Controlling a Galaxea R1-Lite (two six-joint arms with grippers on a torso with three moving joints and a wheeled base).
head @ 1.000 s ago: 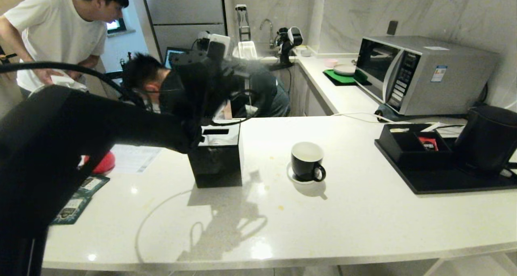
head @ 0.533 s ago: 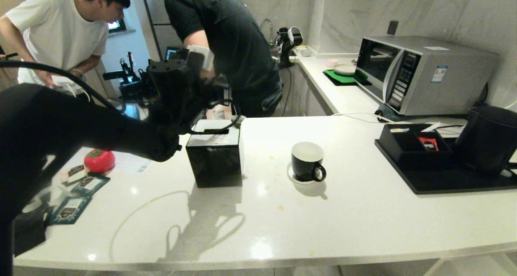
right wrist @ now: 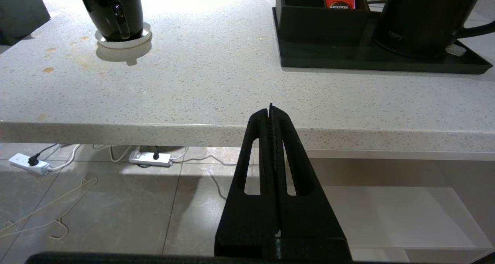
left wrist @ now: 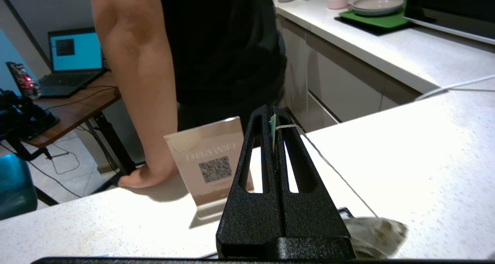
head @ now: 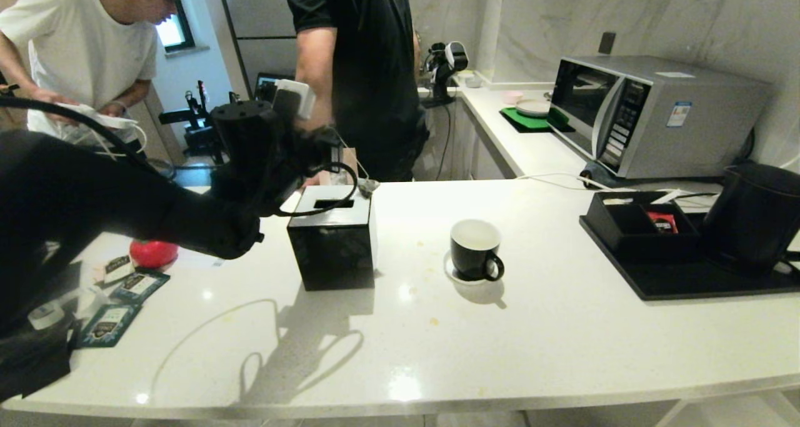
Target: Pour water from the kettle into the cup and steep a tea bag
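Left wrist view: left tool (left wrist: 276,119) pinching tea bag (left wrist: 375,233) tag, bag limp, light, swinging on thin string, best held by tag; right tool (right wrist: 270,111) pressed together, empty.

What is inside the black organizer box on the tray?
In the box, one compartment holds a small red packet; white papers show at its back edge. The near wall hides the compartment floors, so anything else there cannot be seen.

Matte black tapered kettle (head: 753,217): upright on black tray, desk's right end. Small black white-lined cup (head: 476,249): upright on white saucer, mid-desk, well apart.
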